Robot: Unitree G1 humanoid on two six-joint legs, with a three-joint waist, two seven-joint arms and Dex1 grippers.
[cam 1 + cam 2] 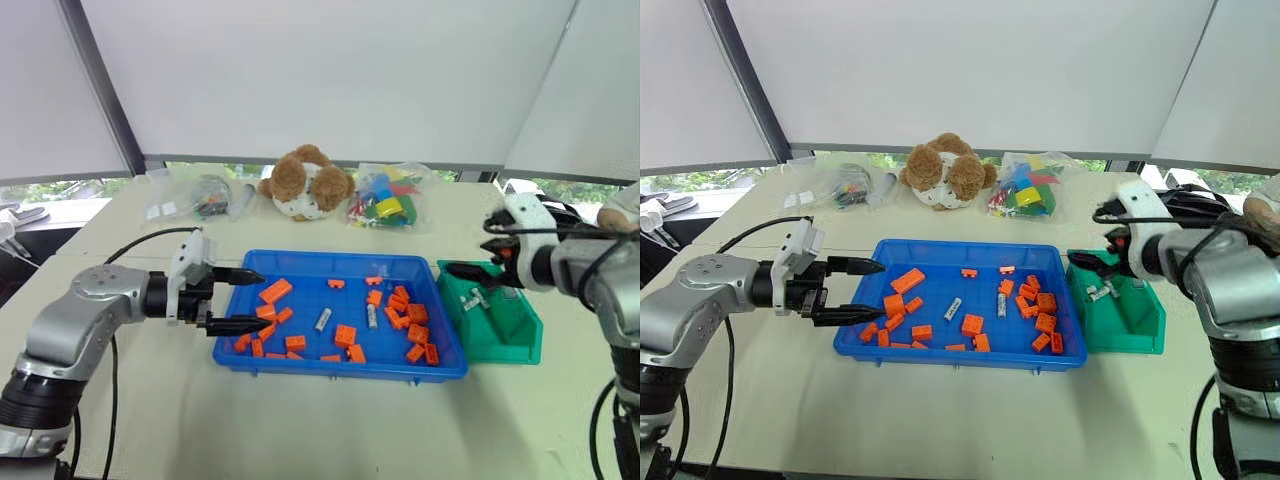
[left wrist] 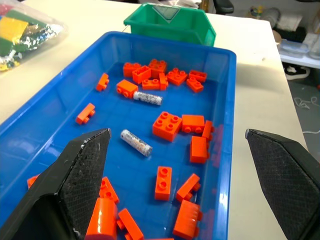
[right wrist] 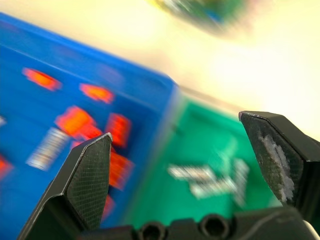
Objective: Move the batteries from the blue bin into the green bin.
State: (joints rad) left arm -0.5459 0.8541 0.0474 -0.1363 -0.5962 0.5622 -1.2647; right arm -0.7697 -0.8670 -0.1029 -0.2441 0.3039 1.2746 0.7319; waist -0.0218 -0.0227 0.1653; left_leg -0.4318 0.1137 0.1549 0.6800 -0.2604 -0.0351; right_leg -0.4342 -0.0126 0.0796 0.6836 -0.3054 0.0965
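The blue bin lies mid-table and holds two silver batteries among many orange bricks. In the left wrist view the batteries lie apart on the bin floor. My left gripper hovers open over the bin's left end, with nothing between its fingers. The green bin stands just right of the blue bin with a few batteries inside. Above its far-left corner my right gripper stands open and empty.
At the back of the table sit a brown teddy bear, a clear bag of coloured bricks and small clear bags of parts. A black cable runs over the table by my left arm.
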